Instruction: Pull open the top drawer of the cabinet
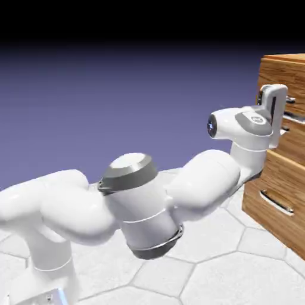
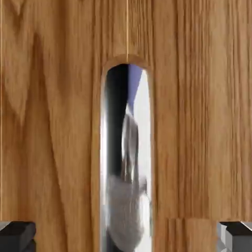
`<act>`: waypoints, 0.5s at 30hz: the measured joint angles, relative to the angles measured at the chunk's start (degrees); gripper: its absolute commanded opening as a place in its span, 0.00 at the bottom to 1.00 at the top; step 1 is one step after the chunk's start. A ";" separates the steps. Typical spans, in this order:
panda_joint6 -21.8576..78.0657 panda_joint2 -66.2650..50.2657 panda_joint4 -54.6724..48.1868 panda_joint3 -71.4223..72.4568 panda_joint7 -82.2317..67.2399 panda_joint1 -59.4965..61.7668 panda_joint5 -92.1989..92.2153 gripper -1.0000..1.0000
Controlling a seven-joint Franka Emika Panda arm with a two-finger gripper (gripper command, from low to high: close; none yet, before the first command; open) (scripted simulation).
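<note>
Slippage is the main risk here. Straight ahead of the end effector [image 2: 127, 235] runs the silver handle [image 2: 125, 157] of the top drawer [image 2: 54, 123], filling the hand view between the two grey fingertips [image 2: 17, 235], which stand either side of the bar with gaps, so apparently not yet clamped. Pulling back before the fingers seat would likely leave the drawer shut in the cabinet [image 1: 286, 71]; an off-centre grip could skid along the polished bar.

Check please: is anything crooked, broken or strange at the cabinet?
Nothing stands out. The cabinet looks whole, both drawers sit straight and the lower handle is level. The gripper is at the top drawer, its handle lying between the fingertips.
</note>
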State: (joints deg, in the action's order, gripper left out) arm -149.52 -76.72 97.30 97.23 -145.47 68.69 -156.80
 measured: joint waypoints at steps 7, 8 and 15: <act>4.11 0.26 14.49 3.32 2.64 10.68 -0.15 0.00; 4.62 0.25 16.57 3.86 2.94 12.28 -0.07 0.00; 7.50 -0.38 31.10 8.26 4.47 24.30 1.33 0.00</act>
State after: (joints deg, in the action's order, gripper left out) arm -142.01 -77.10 128.40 105.49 -141.00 92.99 -155.47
